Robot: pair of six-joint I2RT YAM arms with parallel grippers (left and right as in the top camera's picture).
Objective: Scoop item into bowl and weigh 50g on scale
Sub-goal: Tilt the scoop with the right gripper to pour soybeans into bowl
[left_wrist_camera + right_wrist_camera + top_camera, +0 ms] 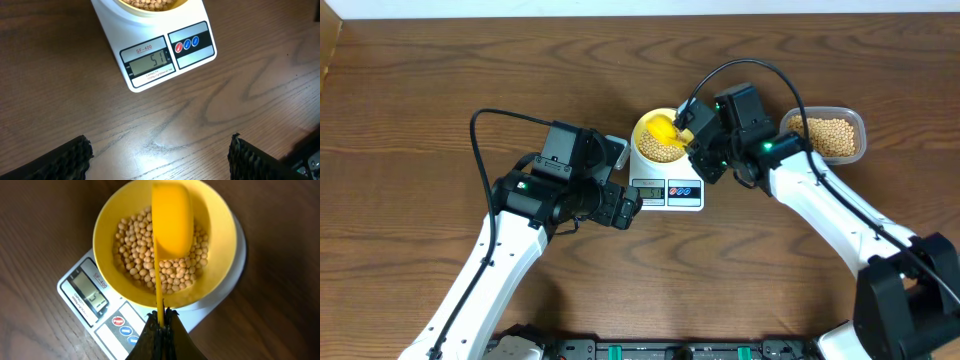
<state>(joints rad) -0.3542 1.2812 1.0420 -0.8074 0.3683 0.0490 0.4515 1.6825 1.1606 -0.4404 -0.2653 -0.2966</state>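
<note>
A pale-yellow bowl point(165, 245) partly filled with beige beans point(135, 260) stands on the white scale point(150, 47), whose display reads 51. My right gripper point(161, 316) is shut on the thin handle of a bright yellow scoop point(172, 220), and the scoop's head hangs turned on edge over the beans inside the bowl point(660, 140). My left gripper point(160, 155) is open just in front of the scale's display end, high over bare wood, with nothing between its fingers point(70, 157). Seen from overhead, the left gripper point(632, 207) sits at the scale's point(668, 190) left front corner.
A clear plastic tub point(828, 135) holding more beans stands at the back right, behind my right arm. A cable loops above the right wrist. Dark wooden tabletop point(440, 90) stretches left and toward the front.
</note>
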